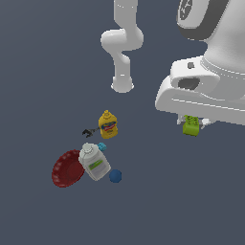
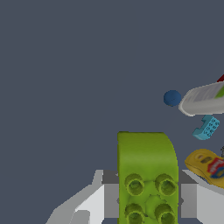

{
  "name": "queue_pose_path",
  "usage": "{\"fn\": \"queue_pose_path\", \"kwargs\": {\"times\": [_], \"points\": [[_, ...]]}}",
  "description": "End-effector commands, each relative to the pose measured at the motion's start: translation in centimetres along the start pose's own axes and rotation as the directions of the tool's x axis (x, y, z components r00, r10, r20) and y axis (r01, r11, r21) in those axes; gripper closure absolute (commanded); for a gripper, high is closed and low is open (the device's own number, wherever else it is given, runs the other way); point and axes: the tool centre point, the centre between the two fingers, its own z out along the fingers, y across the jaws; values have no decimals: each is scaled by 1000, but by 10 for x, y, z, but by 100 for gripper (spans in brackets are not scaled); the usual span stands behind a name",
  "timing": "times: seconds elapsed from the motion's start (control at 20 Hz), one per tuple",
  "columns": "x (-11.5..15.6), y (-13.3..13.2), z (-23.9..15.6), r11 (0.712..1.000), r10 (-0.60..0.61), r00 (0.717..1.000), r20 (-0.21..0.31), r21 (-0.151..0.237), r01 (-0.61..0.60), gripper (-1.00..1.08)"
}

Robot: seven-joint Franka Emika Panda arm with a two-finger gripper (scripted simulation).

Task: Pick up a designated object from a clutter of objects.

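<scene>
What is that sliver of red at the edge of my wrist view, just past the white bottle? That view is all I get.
Observer: It is a dark red bowl. The exterior view shows all of it, with the white bottle lying against its rim.
Operator: Is anything else hiding from me?
Observer: Yes, a small black wrench lies next to the mustard bottle, on the exterior view's left.
Operator: And the green brick filling my picture, where is it?
Observer: The green brick sits between the jaws under the white hand, well apart from the pile, toward the exterior view's right.
</scene>
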Motion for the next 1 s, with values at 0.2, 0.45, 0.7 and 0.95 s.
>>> {"fn": "queue_pose_path", "kwargs": {"times": [0.2, 0.45, 0.7, 0.95], "points": [[4, -16, -38, 1000, 0, 1000, 1, 0, 0, 108], [7, -23, -54, 1000, 1, 1000, 1, 0, -1, 108], [9, -27, -62, 1000, 1, 1000, 1, 0, -1, 108], [9, -28, -65, 1000, 1, 1000, 1, 0, -1, 108]]}}
